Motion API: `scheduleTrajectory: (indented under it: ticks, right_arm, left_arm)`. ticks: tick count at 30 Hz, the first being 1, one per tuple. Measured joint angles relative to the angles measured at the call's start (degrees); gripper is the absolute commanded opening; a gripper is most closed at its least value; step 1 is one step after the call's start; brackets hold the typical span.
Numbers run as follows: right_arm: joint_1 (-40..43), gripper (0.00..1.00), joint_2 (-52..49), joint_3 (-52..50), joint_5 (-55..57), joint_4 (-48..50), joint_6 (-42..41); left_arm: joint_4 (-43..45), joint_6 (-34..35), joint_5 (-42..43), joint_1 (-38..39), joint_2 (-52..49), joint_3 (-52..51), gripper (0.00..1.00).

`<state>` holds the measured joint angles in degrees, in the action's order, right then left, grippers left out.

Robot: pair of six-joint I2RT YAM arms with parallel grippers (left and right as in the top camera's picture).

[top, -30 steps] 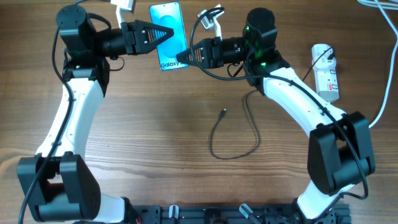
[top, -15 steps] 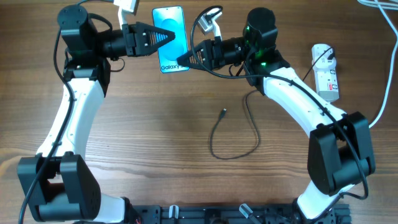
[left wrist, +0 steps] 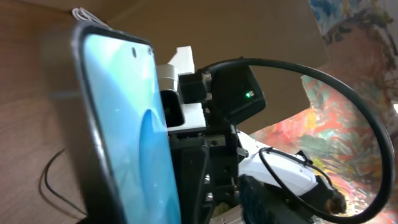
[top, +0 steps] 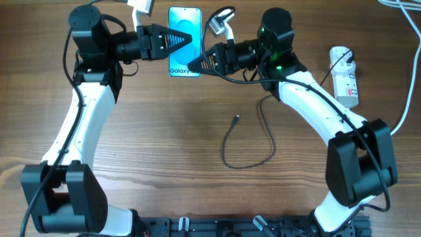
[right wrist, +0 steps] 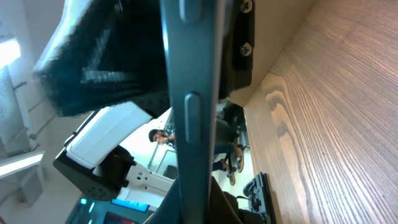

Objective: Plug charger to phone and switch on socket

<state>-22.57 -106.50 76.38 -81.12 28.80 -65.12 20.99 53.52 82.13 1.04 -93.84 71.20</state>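
Observation:
The phone point(top: 184, 20), with a cyan screen and "Galaxy" text on its near short edge, is held at the back middle of the wooden table. My left gripper point(top: 189, 41) reaches in from the left and is part open at it. My right gripper point(top: 192, 66) is shut on its lower right corner. The left wrist view shows the screen point(left wrist: 124, 124) close up. The right wrist view shows its side edge point(right wrist: 193, 93) between the jaws. The charger point(top: 227, 155) lies looped mid-table, its tip point(top: 236, 119) free. The socket point(top: 345, 78) lies at the far right with a black plug point(top: 346, 62) in it.
A thick white cord point(top: 408, 99) runs along the right edge of the table. A black rail point(top: 217, 227) lines the front edge. My right arm point(left wrist: 273, 168) fills the background of the left wrist view.
My left arm moved right toward the phone. The phone turned from tilted to square with the table and shifted slightly right. My right gripper stayed at its lower corner.

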Motion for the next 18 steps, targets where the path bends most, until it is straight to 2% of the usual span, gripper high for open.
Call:
scheduleTrajectory:
  ticks: [12,16,18]
  right_arm:
    - [0.07,0.04,0.0,0.02,-4.17,1.27,-0.46]
    - [0.24,0.04,0.0,0.02,-5.66,1.29,-0.44]
    - [0.24,0.04,0.0,0.02,-6.1,1.29,-0.42]
  left_arm:
    - [0.26,-0.02,2.73,0.48,0.0,0.0,0.54]
    - [0.31,-0.42,4.15,0.52,0.0,0.0,0.54]
    - [0.31,-0.66,4.61,0.52,0.0,0.0,0.48]
